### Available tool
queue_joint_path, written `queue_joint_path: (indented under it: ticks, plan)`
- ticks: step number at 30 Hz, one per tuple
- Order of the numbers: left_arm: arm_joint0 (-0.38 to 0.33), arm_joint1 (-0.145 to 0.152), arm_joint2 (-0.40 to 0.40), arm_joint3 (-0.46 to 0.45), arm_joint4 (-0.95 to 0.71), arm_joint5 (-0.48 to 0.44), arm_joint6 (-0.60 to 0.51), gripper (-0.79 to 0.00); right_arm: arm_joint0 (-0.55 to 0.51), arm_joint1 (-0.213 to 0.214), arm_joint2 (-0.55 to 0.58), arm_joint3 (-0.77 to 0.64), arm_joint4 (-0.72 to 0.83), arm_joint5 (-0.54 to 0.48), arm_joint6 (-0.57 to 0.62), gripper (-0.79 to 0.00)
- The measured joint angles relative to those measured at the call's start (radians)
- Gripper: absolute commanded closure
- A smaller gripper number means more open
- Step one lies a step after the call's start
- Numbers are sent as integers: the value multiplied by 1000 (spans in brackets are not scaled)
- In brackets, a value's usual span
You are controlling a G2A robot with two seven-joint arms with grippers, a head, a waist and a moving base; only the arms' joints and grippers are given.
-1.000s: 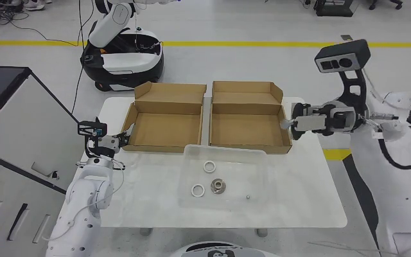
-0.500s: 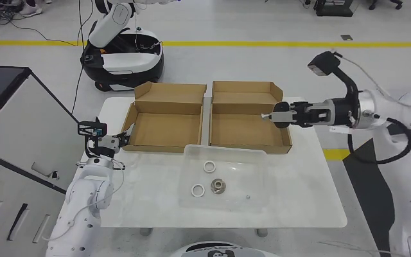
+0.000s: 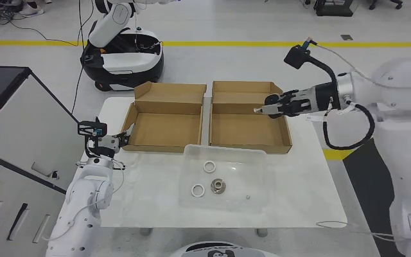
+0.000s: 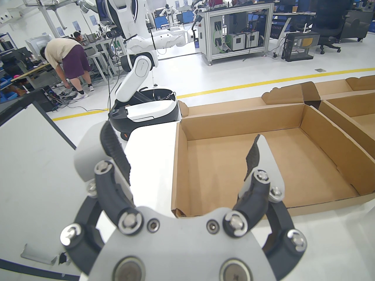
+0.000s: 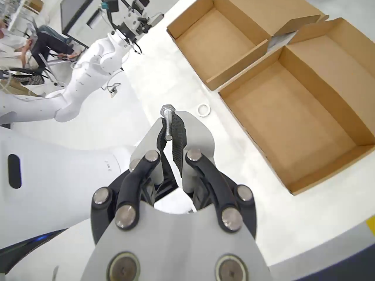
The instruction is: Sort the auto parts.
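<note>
right gripper (image 3: 262, 109): clamped narrow on the bolt (image 5: 167, 121), hanging up over the right box (image 3: 247, 132), toward its far wall. Still quite high.
bolt: pinched between the pads. Its long axis runs along the fingers and the hex head pokes out past the tips.
the bit that matters: the right box looks to sit pretty much straight under the bolt, so my guess is the next move is turning the gripper down and lowering the bolt in before letting go. It sticks out head-first, so it'd probably tip and roll a little on the cardboard.
left gripper (image 4: 181, 137): spread wide, nothing in it, well off from the right box, out past the left box (image 3: 167, 130).
nearer arm: the right one, easily.
left box: right beside the right box, with just a thin gap between them.
tray (image 3: 192, 151): see-through, up against the right box's near wall. It holds two white rings (image 3: 209, 166), a flanged piece (image 3: 219, 187) and a tiny bit (image 3: 248, 196) I can't make out.
progress: four parts waiting in the tray, so plenty left, I reckon.
</note>
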Motion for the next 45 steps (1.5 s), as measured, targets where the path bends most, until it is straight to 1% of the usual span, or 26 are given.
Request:
queue_joint_path:
  ticks: [4,10,20,26,33,45]
  plan:
    - [0,0,0,0,0,0,0,-785,77,-4,-109,39,-82,-16,5,0]
    - [0,0,0,0,0,0,0,-785,163,-4,-242,104,-145,-36,4,0]
    - [0,0,0,0,0,0,0,-785,262,0,-397,202,-230,-61,4,0]
    - [0,0,0,0,0,0,0,-785,329,-9,-473,291,-293,-72,4,0]
    - [0,0,0,0,0,0,0,-785,399,-37,-565,395,-360,-68,4,0]
    - [0,0,0,0,0,0,0,-785,466,-117,-719,606,-429,-92,-22,0]
